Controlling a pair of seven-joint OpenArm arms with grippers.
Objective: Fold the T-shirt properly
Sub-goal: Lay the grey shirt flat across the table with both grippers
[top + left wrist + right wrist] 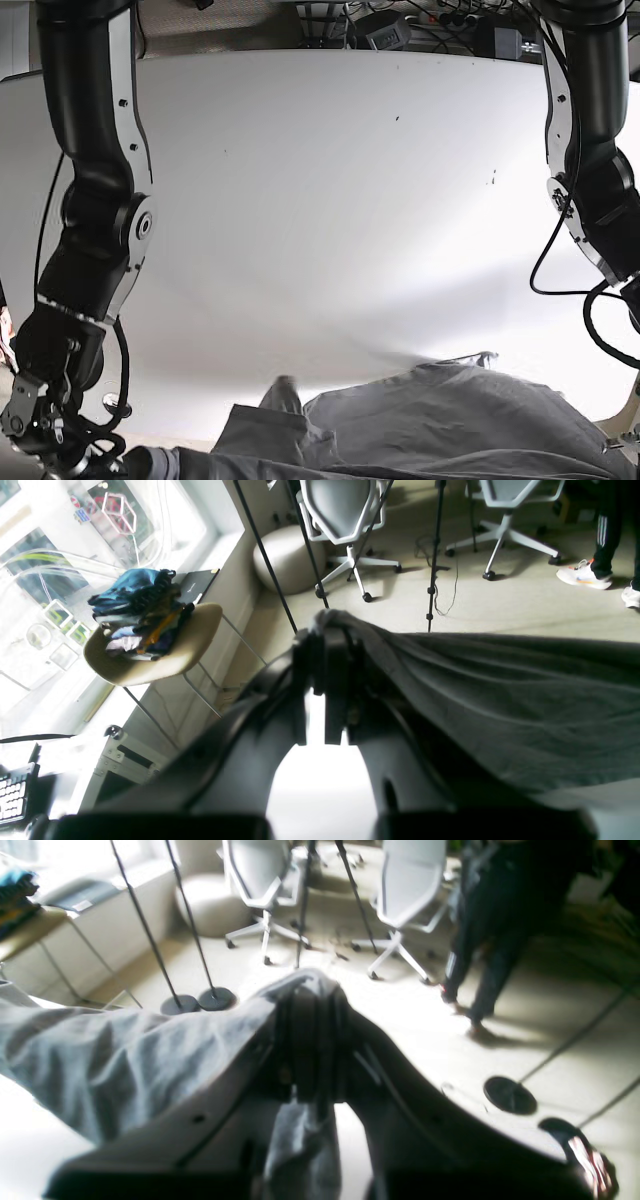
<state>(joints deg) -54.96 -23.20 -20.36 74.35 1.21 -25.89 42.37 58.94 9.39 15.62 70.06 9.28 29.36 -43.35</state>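
The left gripper (325, 630) is clenched on an edge of the grey T-shirt (500, 700), which stretches taut away to the right in its wrist view. The right gripper (310, 990) is likewise clamped on a bunched edge of the cloth, the fabric running off to the left and a fold hanging between its arms. Seen from the base view, the T-shirt (430, 425) sits at the near edge of the white tabletop (320, 200), held up between both arms. Beyond are office chairs (345, 515) and a stool piled with clothes (140, 610).
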